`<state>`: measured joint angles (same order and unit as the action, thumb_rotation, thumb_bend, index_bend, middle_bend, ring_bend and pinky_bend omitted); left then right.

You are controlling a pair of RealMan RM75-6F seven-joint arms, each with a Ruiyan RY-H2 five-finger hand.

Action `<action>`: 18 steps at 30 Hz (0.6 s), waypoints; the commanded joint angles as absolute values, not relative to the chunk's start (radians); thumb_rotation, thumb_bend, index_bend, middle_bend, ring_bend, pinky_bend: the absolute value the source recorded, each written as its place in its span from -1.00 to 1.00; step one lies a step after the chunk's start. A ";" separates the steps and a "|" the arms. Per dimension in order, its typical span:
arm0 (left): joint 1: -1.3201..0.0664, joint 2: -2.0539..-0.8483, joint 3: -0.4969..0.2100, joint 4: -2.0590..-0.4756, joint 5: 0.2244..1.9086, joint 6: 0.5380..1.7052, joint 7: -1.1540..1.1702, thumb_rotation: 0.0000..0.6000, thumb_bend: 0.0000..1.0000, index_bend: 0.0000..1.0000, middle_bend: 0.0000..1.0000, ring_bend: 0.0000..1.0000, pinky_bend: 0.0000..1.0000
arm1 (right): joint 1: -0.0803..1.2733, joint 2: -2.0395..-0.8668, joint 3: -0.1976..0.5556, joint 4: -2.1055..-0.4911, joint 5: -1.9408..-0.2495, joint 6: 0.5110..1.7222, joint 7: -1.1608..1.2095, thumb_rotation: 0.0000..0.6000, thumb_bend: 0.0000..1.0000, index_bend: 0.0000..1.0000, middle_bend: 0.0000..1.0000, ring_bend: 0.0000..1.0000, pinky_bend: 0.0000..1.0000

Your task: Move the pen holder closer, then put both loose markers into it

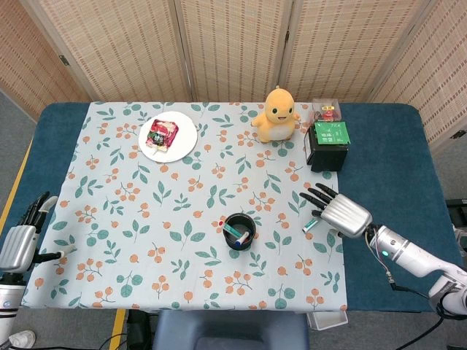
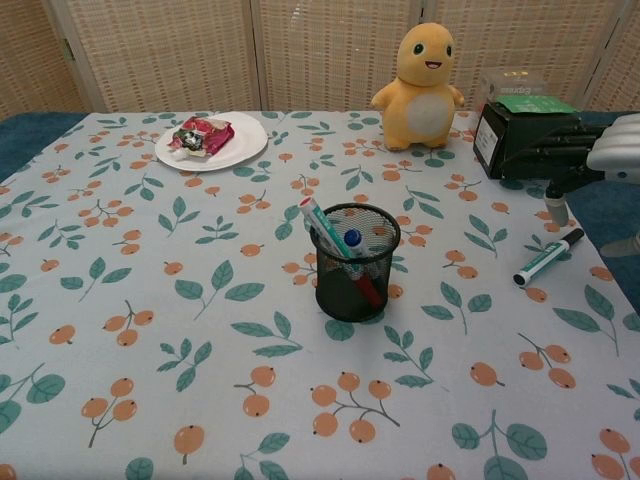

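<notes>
A black mesh pen holder (image 1: 239, 231) (image 2: 355, 261) stands near the middle of the cloth with a green-and-white marker (image 2: 322, 226) and other pens in it. One loose green-and-white marker (image 2: 547, 257) (image 1: 311, 223) lies on the cloth at the right. My right hand (image 1: 339, 213) (image 2: 585, 157) hovers just above that marker, fingers spread, holding nothing. My left hand (image 1: 20, 240) hangs open over the table's left edge, visible in the head view only.
A yellow plush toy (image 1: 277, 115) stands at the back. Beside it is a black box with a green top (image 1: 327, 143) and a small clear box (image 1: 327, 110). A white plate (image 1: 168, 136) with a snack packet sits at back left.
</notes>
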<state>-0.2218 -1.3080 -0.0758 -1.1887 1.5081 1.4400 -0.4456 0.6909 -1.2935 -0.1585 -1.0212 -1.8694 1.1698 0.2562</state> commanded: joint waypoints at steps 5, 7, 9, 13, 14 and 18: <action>-0.220 -1.306 -0.076 -1.189 1.507 1.441 -0.453 1.00 -0.90 -1.00 -1.00 -1.00 -0.60 | 0.672 -1.408 -0.154 -0.900 -1.852 1.200 0.356 1.00 -0.53 -0.06 -1.00 -1.00 -1.00; -0.219 -1.304 -0.076 -1.189 1.508 1.443 -0.456 1.00 -0.89 -1.00 -1.00 -1.00 -0.60 | 0.672 -1.429 -0.153 -0.875 -1.847 1.200 0.369 1.00 -0.53 -0.06 -1.00 -1.00 -1.00; -0.219 -1.304 -0.076 -1.190 1.510 1.445 -0.456 1.00 -0.90 -1.00 -1.00 -1.00 -0.60 | 0.673 -1.444 -0.153 -0.856 -1.845 1.199 0.379 1.00 -0.53 -0.06 -1.00 -1.00 -1.00; -0.219 -1.303 -0.075 -1.190 1.511 1.444 -0.457 1.00 -0.89 -1.00 -1.00 -1.00 -0.60 | 0.678 -1.474 -0.158 -0.814 -1.846 1.194 0.389 1.00 -0.53 -0.06 -1.00 -1.00 -1.00; -0.219 -1.303 -0.075 -1.190 1.511 1.444 -0.458 1.00 -0.89 -1.00 -1.00 -1.00 -0.60 | 0.681 -1.478 -0.161 -0.807 -1.847 1.191 0.395 1.00 -0.53 -0.06 -1.00 -1.00 -1.00; -0.219 -1.303 -0.075 -1.188 1.510 1.443 -0.461 1.00 -0.89 -1.00 -1.00 -1.00 -0.60 | 0.692 -1.490 -0.169 -0.785 -1.850 1.178 0.415 1.00 -0.53 -0.06 -1.00 -1.00 -1.00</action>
